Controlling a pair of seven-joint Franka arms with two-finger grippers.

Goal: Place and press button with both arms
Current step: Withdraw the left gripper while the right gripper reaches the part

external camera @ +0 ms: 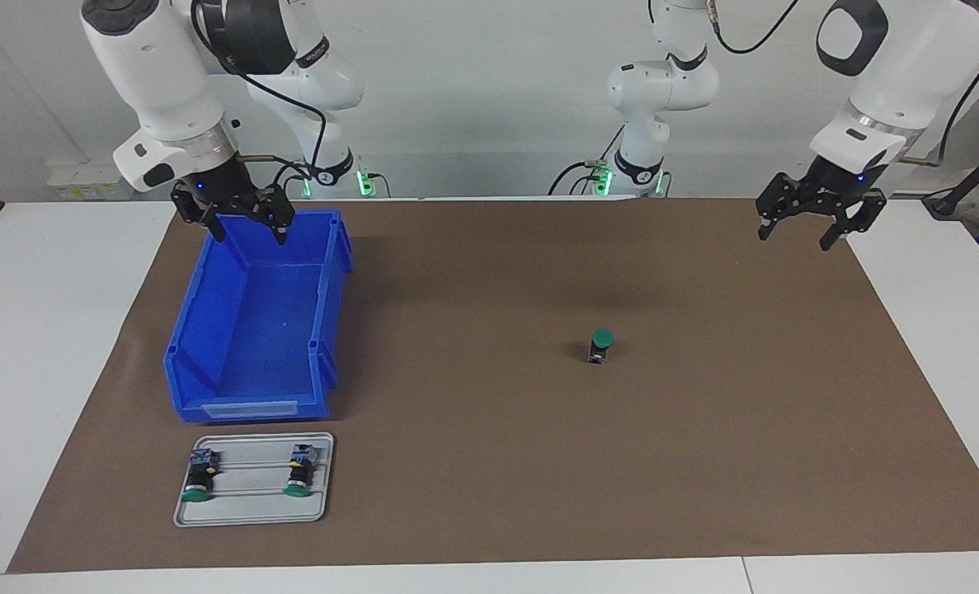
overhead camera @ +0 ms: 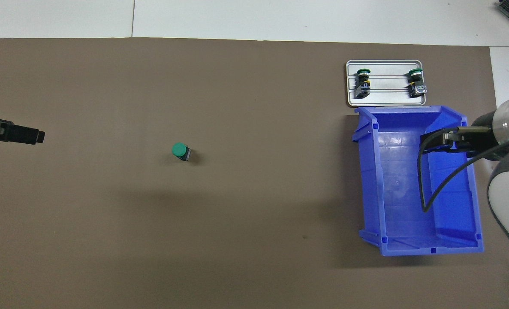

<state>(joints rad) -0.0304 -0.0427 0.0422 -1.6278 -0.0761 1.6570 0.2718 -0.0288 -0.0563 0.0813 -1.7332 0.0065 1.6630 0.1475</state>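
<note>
From across the table, my left gripper (external camera: 811,221) hangs in the air over the mat's (external camera: 489,462) edge at the left arm's end, jaws spread and empty. My right gripper (external camera: 244,216) hangs over the blue bin (external camera: 209,346), over the bin's half farther from the robots, jaws also spread and holding nothing. The button (external camera: 600,345) stands alone on the mat, green cap up, toward the left arm's end and well apart from both grippers. A grey tray (external camera: 254,513) lies just beside the bin, farther from the robots, with two more buttons (external camera: 199,478) lying on it.

From above, only the tip of my left gripper (overhead camera: 18,134) shows at the frame's edge. The button (overhead camera: 180,151) sits on bare mat (overhead camera: 254,236). My right gripper (overhead camera: 447,140) hangs over the bin (overhead camera: 365,180), and the tray (overhead camera: 386,99) touches the bin's end farther from the robots.
</note>
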